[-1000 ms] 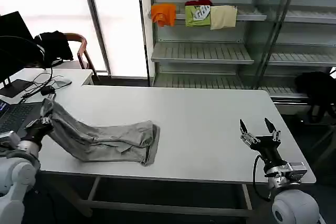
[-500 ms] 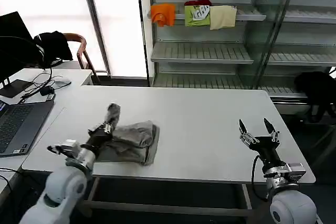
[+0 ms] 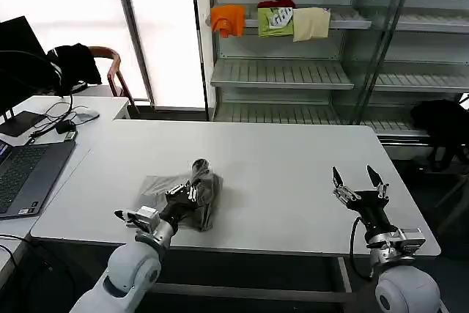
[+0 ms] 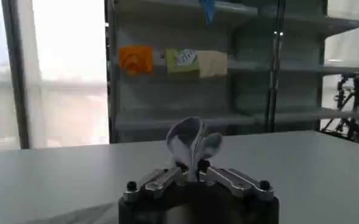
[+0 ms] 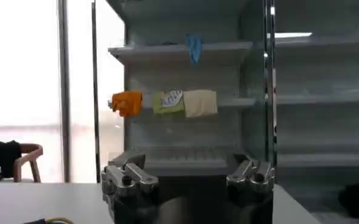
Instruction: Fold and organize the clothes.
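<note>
The left gripper [image 3: 189, 193] pinches a fold of the grey shirt [image 3: 204, 190], which lies bunched on the white table [image 3: 293, 174] just beyond its fingers; the right gripper [image 3: 359, 185] hovers well apart, fingers spread

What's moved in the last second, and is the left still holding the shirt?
The left gripper, shut on a pinch of the grey shirt, swept from the table's left edge toward its middle, pulling the stretched-out end over the rest, so the shirt is now bunched in a shorter heap. The right gripper stayed open and parked by the right front edge. The shelf garments are unchanged.
</note>
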